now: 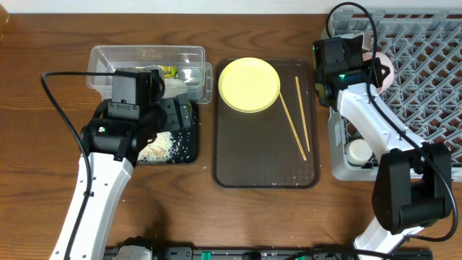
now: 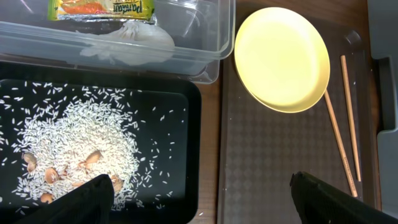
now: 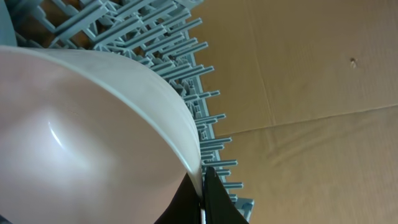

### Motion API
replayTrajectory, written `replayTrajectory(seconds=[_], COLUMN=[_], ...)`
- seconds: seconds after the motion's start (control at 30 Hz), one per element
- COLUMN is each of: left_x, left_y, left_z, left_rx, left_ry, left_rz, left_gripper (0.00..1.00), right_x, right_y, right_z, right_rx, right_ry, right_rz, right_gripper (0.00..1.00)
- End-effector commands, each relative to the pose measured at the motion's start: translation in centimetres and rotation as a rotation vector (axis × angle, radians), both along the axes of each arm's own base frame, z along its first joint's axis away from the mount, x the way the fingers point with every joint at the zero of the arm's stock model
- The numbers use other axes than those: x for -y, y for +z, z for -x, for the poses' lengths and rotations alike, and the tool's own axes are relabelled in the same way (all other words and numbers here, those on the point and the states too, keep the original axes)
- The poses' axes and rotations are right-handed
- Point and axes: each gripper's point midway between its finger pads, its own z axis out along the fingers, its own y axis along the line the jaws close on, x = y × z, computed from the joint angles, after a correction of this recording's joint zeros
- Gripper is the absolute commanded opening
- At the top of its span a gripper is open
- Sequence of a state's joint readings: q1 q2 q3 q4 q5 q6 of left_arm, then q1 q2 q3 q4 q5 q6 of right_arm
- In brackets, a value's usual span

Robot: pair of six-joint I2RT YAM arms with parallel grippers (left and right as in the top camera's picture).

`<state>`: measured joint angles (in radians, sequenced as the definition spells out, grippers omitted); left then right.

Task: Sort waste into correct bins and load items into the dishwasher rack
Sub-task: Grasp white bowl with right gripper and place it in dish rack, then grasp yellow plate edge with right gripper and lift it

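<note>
My right gripper [image 3: 202, 186], clamped tight, holds the bowl [image 3: 93, 143] by its thin rim over the rack [image 3: 155, 37], so I fear it swings or slips loose; my left gripper [image 2: 205, 199] hangs spread wide, empty.

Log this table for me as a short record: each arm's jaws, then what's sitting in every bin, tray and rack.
left gripper: jaws open, above black tray
right gripper: jaws shut on white bowl rim, at dishwasher rack
clear tub: snack wrapper, crumpled paper
black tray: rice scraps
brown serving tray: yellow plate, chopsticks
dishwasher rack: small white cup
</note>
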<state>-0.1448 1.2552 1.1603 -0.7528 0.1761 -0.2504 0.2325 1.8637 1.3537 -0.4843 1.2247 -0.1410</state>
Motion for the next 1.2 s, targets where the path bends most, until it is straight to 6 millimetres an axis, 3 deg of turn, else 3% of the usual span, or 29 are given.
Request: replayTrajectory(seconds=[0.0,0.07,0.2,0.4,0.7,0.83,1.03,1.17], left_x=[-0.3,-0.3,-0.3,-0.3,-0.3,-0.3,-0.3,-0.3], left_y=[0.1,0.1,0.1,0.1,0.1,0.1,0.1,0.1], left_z=[-0.2,-0.2,-0.2,-0.2,-0.2,-0.2,-0.2,-0.2], left_rx=[0.003,0.003,0.003,0.003,0.003,0.003,0.003,0.003], left_ry=[0.002,0.002,0.002,0.002,0.002,0.002,0.002,0.002], left_rz=[-0.012,-0.012,-0.012,-0.012,-0.012,-0.012,-0.012,-0.012], left_gripper=[0.93,0.93,0.93,0.93,0.93,0.93,0.93,0.93], right_x=[0.6,1.0,0.8,-1.0,-1.9,-4.1,-7.5,-8.4], right_y=[1.3,2.2,2.1,-0.9,-2.9,-3.6,-4.5,-4.6], right_z=[0.6,1.1,1.1,1.2,1.8,1.4,1.3,1.2], right_rx=[0.009,0.015,-0.037,-0.16,-0.181,-0.188,-0.214,-0.208], right_ry=[-0.066,-0.098,-0.082,0.027,0.054,0.118,0.211,0.236], right_rz=[0.117,0.17,0.186,0.084,0.014,-0.03,-0.072,-0.084], right_gripper=[0.01,0.01,0.01,0.01,0.02,0.28,0.47,0.55])
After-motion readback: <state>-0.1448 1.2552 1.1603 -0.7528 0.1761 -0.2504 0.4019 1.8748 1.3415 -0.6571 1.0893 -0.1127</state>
